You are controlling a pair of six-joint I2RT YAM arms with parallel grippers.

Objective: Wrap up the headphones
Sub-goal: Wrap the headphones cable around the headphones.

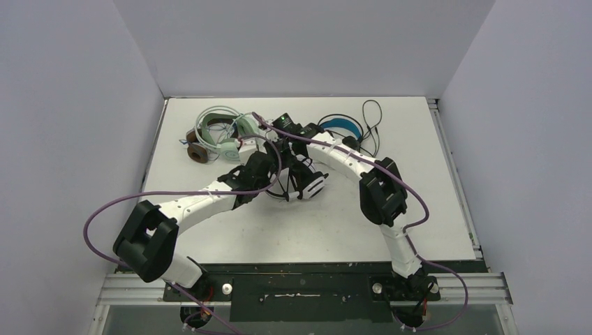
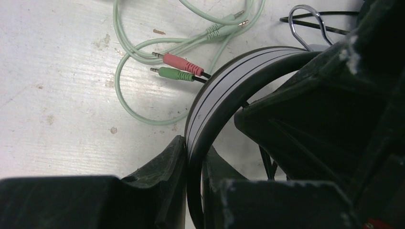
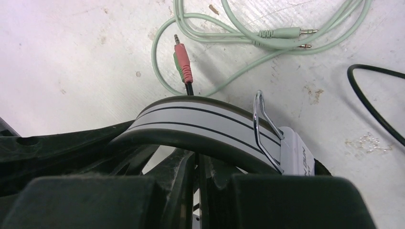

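Observation:
The white headphones with black stripes [image 1: 308, 183] lie mid-table between both arms. My left gripper [image 2: 195, 157] is shut on their striped headband [image 2: 224, 90], one finger on each face of the band. My right gripper [image 3: 198, 164] sits just under the same headband [image 3: 200, 119], shut on a thin black cord that runs between its fingers. The cord's pink and green plugs [image 3: 182, 59] stick out in the air beyond the band. From above, the left gripper [image 1: 269, 169] and right gripper [image 1: 294, 160] meet over this headset.
Mint green headphones [image 1: 225, 131] and a brown pair [image 1: 197, 152] lie at the back left, with the mint cable [image 2: 143, 47] looped beside the plugs. A black pair with a blue headband [image 1: 342, 125] and its black cord [image 1: 372, 122] lie at the back right.

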